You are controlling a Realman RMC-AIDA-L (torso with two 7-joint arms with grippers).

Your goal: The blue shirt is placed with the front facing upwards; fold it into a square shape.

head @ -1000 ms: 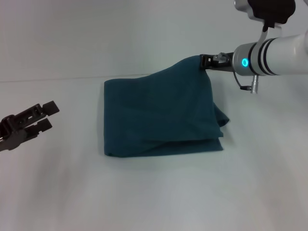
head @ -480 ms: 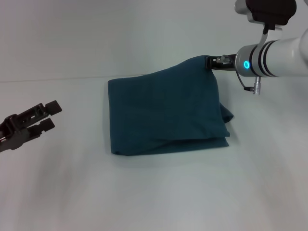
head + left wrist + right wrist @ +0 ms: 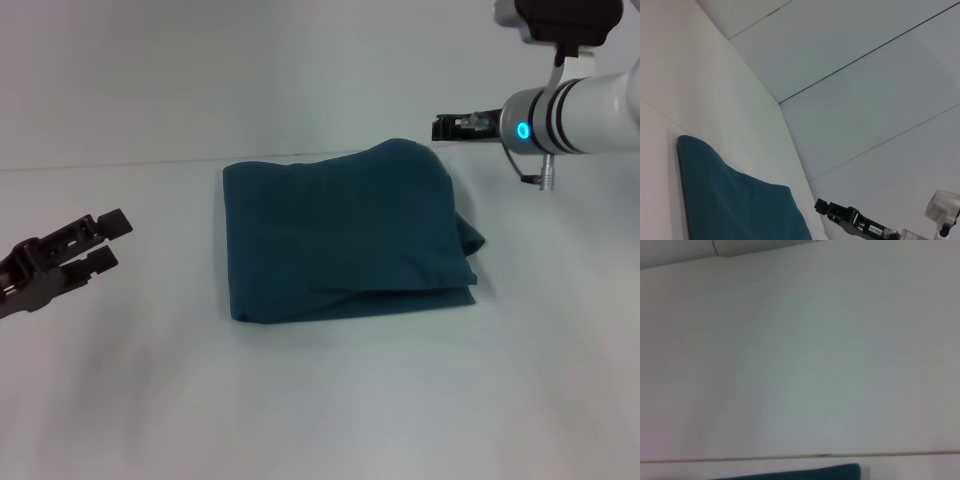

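My left gripper (image 3: 95,240) hangs raised at my near left, fingers spread and holding nothing, well apart from the cloth. The blue shirt (image 3: 345,243) lies mid-table as a squarish folded stack, print hidden, though its right edge bulges and a lower layer pokes out there. Farther back, my right gripper (image 3: 441,127) hovers just above the far right corner, clear of the fabric; its fingers are just starting to part. I judge only tidying remains.

The right arm (image 3: 590,115) is white with black rings and a glowing cyan ring light; both grippers are black.
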